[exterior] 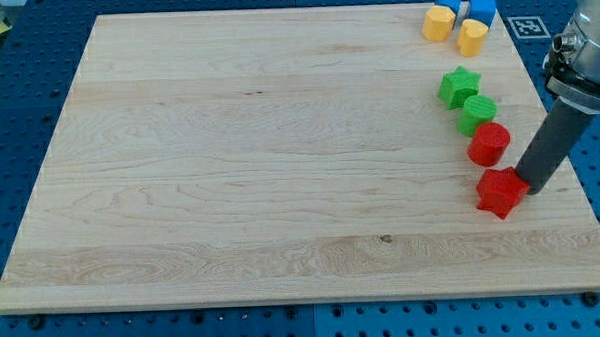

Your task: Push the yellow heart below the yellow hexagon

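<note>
The yellow hexagon (437,24) sits at the view's top right of the wooden board. The yellow heart (472,36) lies just right of it and slightly lower, close beside it. My tip (532,189) is far below them, at the view's right, touching the right side of the red star-shaped block (500,191). The rod slants up to the right from there.
Two blue blocks (448,4) (483,9) lie above the yellow pair. A green star (459,86), a green round block (479,113) and a red round block (489,143) form a column above the red star. The board's right edge (570,159) is near.
</note>
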{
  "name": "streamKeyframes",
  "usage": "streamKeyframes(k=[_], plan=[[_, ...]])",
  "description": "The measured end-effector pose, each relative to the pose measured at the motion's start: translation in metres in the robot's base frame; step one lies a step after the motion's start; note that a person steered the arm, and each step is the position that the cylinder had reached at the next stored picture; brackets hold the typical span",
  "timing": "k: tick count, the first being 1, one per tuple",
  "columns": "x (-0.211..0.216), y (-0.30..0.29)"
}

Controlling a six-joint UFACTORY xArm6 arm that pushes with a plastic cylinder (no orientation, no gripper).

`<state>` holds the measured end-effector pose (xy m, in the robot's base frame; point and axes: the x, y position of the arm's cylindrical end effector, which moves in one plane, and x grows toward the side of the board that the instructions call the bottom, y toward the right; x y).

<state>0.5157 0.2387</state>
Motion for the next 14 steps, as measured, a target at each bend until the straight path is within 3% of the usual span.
streamKeyframes(k=[2,4,8,10,12,14], plan=[[-0.05,0.015],[-0.145,0.015],[-0.197,-0.003],[-0.2,0.02],[-0.243,0.04],[-0.257,0.032]])
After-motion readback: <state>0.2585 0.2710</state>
